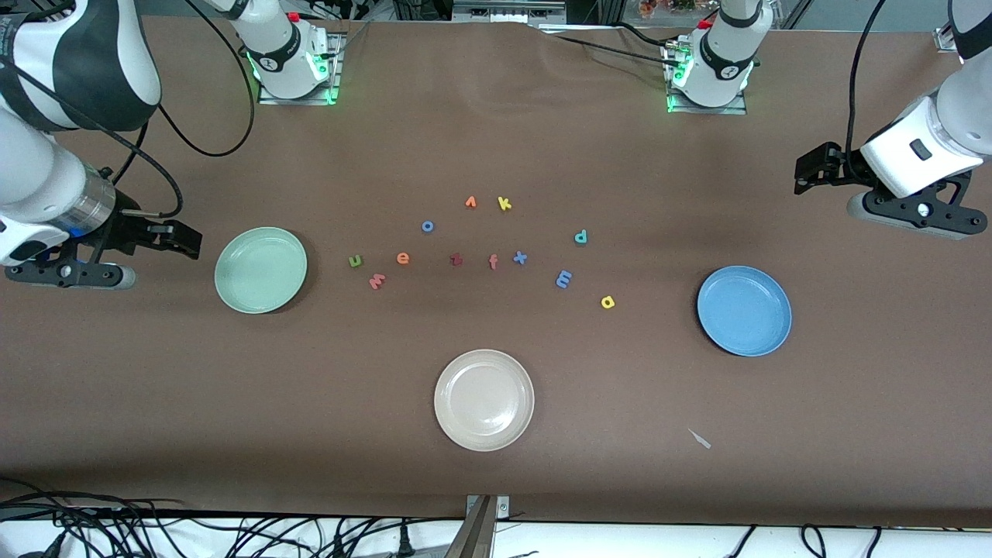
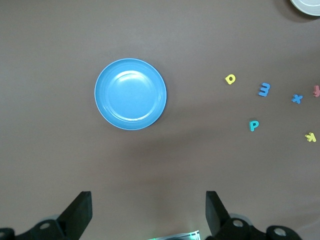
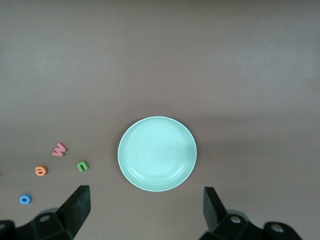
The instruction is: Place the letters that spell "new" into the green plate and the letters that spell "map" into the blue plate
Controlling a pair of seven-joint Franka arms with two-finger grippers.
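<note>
Six target letters are lying loose on the worktop [image 1: 496, 480]: n [image 1: 356, 261], e [image 1: 403, 258], w [image 1: 377, 281] beside the green plate [image 1: 260, 270]; m [image 1: 564, 280], a [image 1: 607, 302], p [image 1: 580, 236] toward the blue plate [image 1: 744, 311]. Both plates are sitting empty. Right claw [image 1: 182, 239] and left claw [image 1: 810, 169] are hovering spread, holding nothing, each at its own end of the worktop, likely so each arm serves its nearer plate.

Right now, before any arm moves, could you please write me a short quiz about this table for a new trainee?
1. True or false: the green plate already holds a letter.
2. Which letter lies nearest to the blue plate? A) the yellow a B) the orange e C) the blue o
3. Fill in: both the left claw and the right claw are ____.

Key: 1 false, the plate is bare and all letters lie on the table. 2 A. 3 open, and each hangs above the table near its own plate, holding nothing.
</note>
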